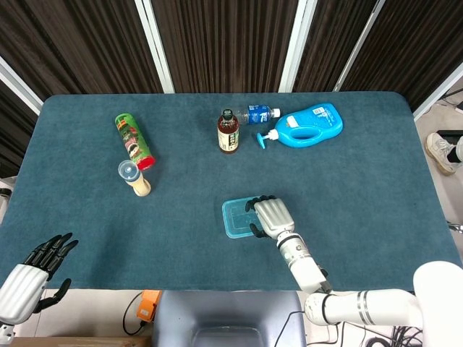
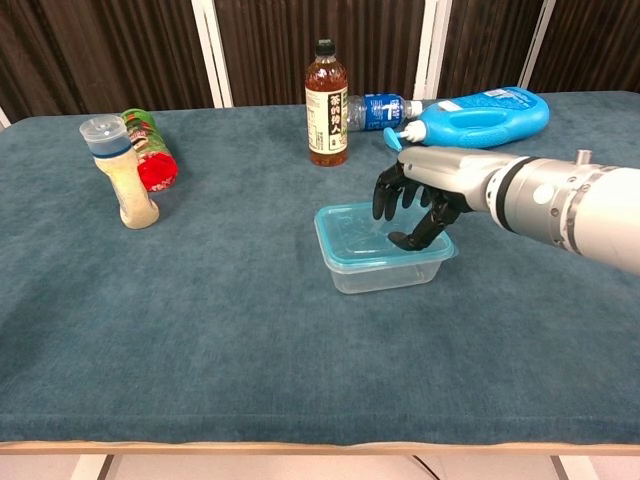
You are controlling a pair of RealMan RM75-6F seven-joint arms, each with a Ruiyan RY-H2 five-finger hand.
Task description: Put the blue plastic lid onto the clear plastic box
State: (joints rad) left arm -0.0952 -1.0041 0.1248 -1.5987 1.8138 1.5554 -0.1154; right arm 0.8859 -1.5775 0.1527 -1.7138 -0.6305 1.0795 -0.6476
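Note:
The blue plastic lid (image 1: 235, 217) lies flat on top of the clear plastic box (image 2: 386, 275) at the middle of the table; it also shows as lid (image 2: 358, 236) in the chest view. My right hand (image 1: 271, 215) hovers over the lid's right half, fingers bent downward and spread, the thumb tip touching the lid surface. The chest view has this right hand (image 2: 424, 190) holding nothing. My left hand (image 1: 34, 270) hangs off the table's near left corner, fingers spread, nothing in it.
A brown tea bottle (image 1: 228, 131) stands upright at the back, with a lying water bottle (image 1: 259, 113) and a blue detergent jug (image 1: 311, 125) beside it. At the left are a green can (image 1: 133, 140) lying down and an upright seasoning shaker (image 1: 134, 178).

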